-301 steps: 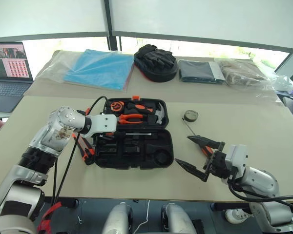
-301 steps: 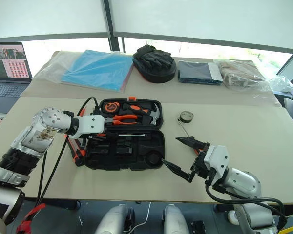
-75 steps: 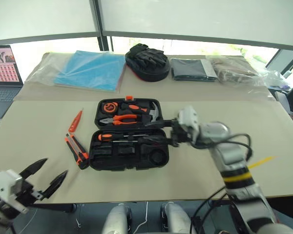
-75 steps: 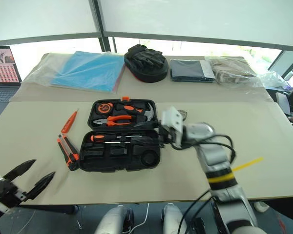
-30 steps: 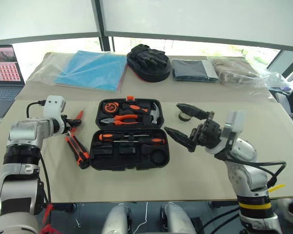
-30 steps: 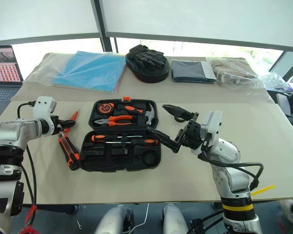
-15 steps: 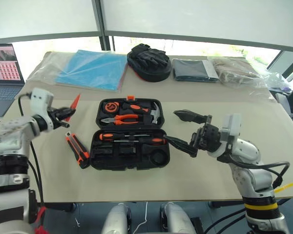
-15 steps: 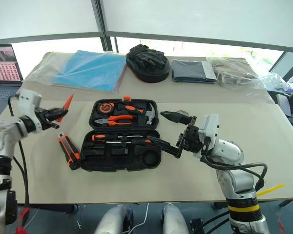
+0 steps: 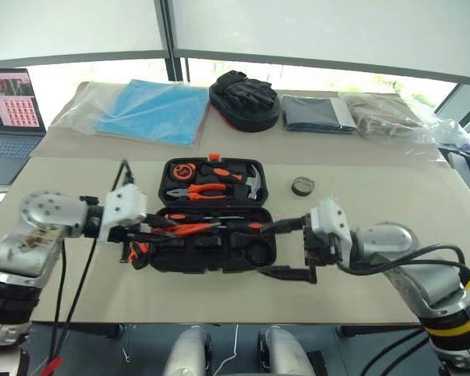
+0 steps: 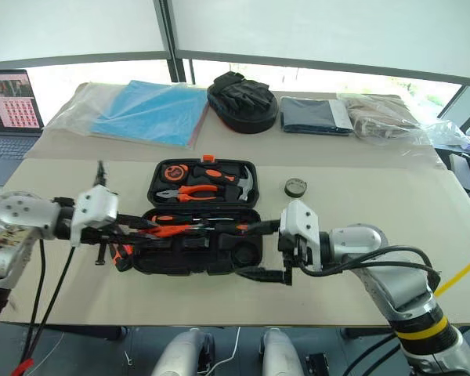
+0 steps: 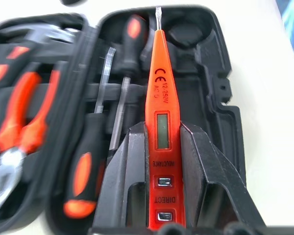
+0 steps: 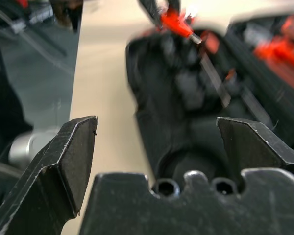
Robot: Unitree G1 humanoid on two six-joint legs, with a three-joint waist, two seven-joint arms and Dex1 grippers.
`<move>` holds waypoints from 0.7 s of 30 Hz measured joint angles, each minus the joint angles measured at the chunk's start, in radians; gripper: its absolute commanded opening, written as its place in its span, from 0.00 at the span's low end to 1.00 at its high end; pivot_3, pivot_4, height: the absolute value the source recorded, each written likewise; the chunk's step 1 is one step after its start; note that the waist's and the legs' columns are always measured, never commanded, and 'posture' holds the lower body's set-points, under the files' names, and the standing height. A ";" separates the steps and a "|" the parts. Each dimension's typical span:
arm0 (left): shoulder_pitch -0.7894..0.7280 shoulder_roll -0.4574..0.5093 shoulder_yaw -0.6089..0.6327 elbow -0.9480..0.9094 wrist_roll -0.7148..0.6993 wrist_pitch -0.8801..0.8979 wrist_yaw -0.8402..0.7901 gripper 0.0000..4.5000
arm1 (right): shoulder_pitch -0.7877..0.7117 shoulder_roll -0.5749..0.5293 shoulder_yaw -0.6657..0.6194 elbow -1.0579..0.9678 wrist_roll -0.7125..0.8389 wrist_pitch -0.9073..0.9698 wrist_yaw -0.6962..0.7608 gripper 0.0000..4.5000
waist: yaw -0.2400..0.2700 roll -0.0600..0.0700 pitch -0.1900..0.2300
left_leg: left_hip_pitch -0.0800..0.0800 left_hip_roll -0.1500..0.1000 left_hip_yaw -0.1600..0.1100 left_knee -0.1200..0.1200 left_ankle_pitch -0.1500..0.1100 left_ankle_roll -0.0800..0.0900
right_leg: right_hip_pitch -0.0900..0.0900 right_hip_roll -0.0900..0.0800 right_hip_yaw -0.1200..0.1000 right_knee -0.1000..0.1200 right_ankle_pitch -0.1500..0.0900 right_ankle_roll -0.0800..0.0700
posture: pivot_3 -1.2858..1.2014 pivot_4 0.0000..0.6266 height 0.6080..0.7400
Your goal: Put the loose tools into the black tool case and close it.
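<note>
A: Room around the black tool case (image 9: 215,211)?
B: Open flat, mid-table. Bare tabletop (image 9: 376,192) to its right and front; the near edge lies just beyond the case's front rim.

A: Count?
B: Two screwdrivers (image 11: 88,161) seated in the near half. One orange tester pen (image 11: 161,122) clamped between the left gripper (image 9: 153,227) fingers, over that half's left part. One utility knife (image 9: 135,252) on the table against the case's left edge. One roll of black tape right of the far half.

A: Right gripper (image 9: 286,249)?
B: Jaws spread wide, holding nothing, at the case's right front corner.

A: Change?
B: A second ago the left gripper held the pen in the air left of the case; now the pen is over the case. The right gripper has dropped.
</note>
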 measured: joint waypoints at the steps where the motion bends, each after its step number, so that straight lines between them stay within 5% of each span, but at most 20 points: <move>1: -0.014 -0.004 -0.015 0.019 0.030 -0.014 0.014 0.10 | 0.003 -0.005 0.003 0.000 -0.007 0.010 -0.003 1.00 | 0.000 0.000 0.000 | 0.000 0.000 0.000 0.000 0.000 0.000 | 0.000 0.000 0.000 0.000 0.000 0.000 | 0.52 0.24 1.00; 21: -0.138 -0.042 -0.158 0.056 0.254 0.054 0.054 0.10 | 0.039 0.020 -0.010 -0.016 -0.026 0.008 -0.018 1.00 | 0.001 0.000 0.000 | 0.001 0.000 -0.001 0.001 0.000 0.000 | 0.002 0.002 0.001 0.000 -0.001 0.001 | 0.52 0.24 1.00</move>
